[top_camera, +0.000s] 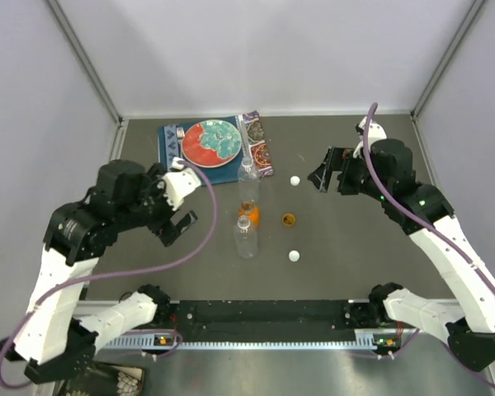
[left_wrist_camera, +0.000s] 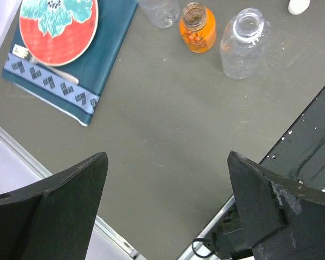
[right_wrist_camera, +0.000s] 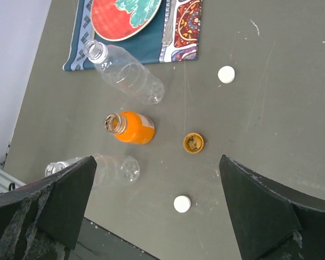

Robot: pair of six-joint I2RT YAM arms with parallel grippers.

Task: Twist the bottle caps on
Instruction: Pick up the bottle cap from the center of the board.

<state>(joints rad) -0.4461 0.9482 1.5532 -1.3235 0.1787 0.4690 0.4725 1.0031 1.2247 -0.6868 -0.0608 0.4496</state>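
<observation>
Three uncapped bottles stand upright in a row mid-table: a clear bottle (top_camera: 247,172) (right_wrist_camera: 127,73) at the back, the squat orange bottle (top_camera: 247,214) (left_wrist_camera: 197,28) (right_wrist_camera: 131,127) in the middle, and a second clear bottle (top_camera: 246,239) (left_wrist_camera: 244,43) (right_wrist_camera: 103,169) nearest. To their right lie the caps: a white cap (top_camera: 295,181) (right_wrist_camera: 226,74), the orange cap (top_camera: 289,219) (right_wrist_camera: 193,143) lying inside-up, and another white cap (top_camera: 294,256) (right_wrist_camera: 182,203). My left gripper (top_camera: 177,206) (left_wrist_camera: 167,157) hovers open left of the bottles. My right gripper (top_camera: 330,172) (right_wrist_camera: 157,160) hangs open above and right of the caps. Neither holds anything.
A red-and-teal plate (top_camera: 210,142) (left_wrist_camera: 58,24) (right_wrist_camera: 124,16) rests on a blue patterned mat (top_camera: 169,140) at the back, with a fork (left_wrist_camera: 46,62) beside it. A black rail (top_camera: 264,312) runs along the near edge. White walls enclose the table.
</observation>
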